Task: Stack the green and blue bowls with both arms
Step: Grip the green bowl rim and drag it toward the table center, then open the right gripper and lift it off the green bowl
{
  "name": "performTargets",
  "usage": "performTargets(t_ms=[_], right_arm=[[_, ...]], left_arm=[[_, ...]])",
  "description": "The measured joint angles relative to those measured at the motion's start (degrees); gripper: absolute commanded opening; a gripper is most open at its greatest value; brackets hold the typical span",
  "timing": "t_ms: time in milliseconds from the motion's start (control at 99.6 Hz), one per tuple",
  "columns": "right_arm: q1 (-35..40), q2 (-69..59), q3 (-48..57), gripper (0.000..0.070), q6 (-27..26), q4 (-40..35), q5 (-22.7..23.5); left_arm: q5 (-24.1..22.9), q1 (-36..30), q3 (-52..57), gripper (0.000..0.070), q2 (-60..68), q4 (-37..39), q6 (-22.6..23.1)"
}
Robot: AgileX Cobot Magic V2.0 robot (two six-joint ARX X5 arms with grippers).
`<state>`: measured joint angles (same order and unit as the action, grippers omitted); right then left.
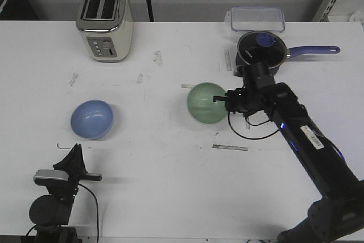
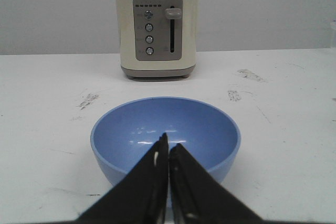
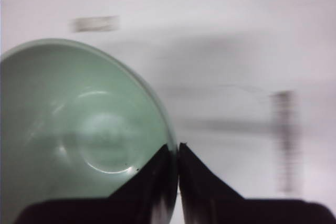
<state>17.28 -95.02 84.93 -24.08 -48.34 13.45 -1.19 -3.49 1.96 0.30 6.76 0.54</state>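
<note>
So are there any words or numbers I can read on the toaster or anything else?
None can be read.
Toaster: tiny marks above its buttons, too small to read.
Right arm: a white sticker, print too small to read.
Blue bowl, green bowl, saucepan: no writing visible.

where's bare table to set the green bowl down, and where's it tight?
Free: the table in front between both arms, and the strip between blue bowl and green bowl. Also between toaster and saucepan. Tight: back right, where saucepan, clear container and right gripper crowd.
</note>
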Motion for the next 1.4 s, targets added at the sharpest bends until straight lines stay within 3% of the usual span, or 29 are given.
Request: performTargets(t_ms=[110,130,351,693,1245,1315,1395], right_arm=[[5.44,-1.95,0.02,0.0005,-3.89,0.24,-2.25],[9.81,-4.76,0.0,0.0005,-6.54,0.63,-4.55],[14.27,-5.97,0.0,0.0005,-9.49,1.88,-5.05],[13.75,-6.36,0.0,0.0005,-10.34,0.81,-8.66],[13.62,-8.2,0.0,0.0012,-10.27,0.26,-8.5],[13.75,-8.2,0.0,0.0044,-10.25,0.33,-8.15],[13.79,-8.2,0.0,0.017,-10.25,0.42,-7.48]], left_arm=[[0.0,0.0,0.0,0.0002,0.0,0.0,0.0],[0.0,0.0,0.0,0.0002,0.0,0.0,0.0],[0.0,0.0,0.0,0.0002,0.0,0.0,0.0],[0.0,0.0,0.0,0.0002,0.0,0.0,0.0],[0.0,0.0,0.0,0.0002,0.0,0.0,0.0],[0.0,0.0,0.0,0.0002,0.0,0.0,0.0],[0.0,0.0,0.0,0.0002,0.0,0.0,0.0]])
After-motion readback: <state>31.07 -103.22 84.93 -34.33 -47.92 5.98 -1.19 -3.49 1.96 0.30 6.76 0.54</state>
